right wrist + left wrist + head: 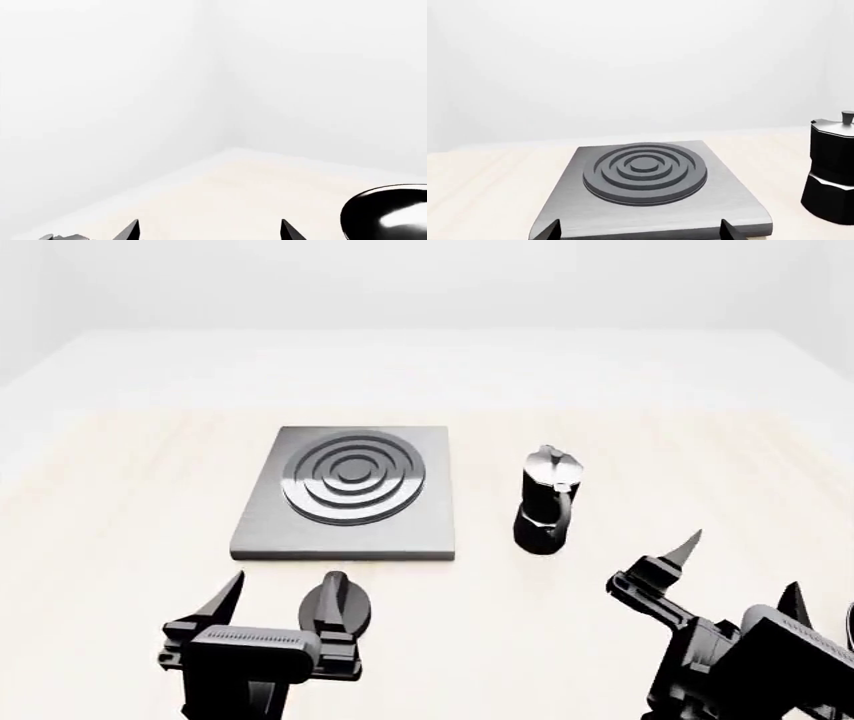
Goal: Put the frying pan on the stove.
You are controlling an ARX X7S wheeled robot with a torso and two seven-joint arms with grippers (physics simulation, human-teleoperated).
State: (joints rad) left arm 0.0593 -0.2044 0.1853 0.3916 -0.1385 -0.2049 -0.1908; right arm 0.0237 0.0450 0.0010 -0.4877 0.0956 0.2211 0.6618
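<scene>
Grey stove (350, 505) lies flat on the table (120, 500), moka pot (546, 502) near it. Frying pan (390, 212) — partly seen beside right gripper (208, 231). Both grippers — left gripper (274, 608) included — spread wide, holding nothing.

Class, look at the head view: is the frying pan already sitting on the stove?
No, the stove has a bare burner with nothing on it.

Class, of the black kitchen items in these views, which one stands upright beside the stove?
The moka pot: tall, black and silver, standing to the right of the stove. The frying pan is low and round, seen mostly by the right wrist.
</scene>
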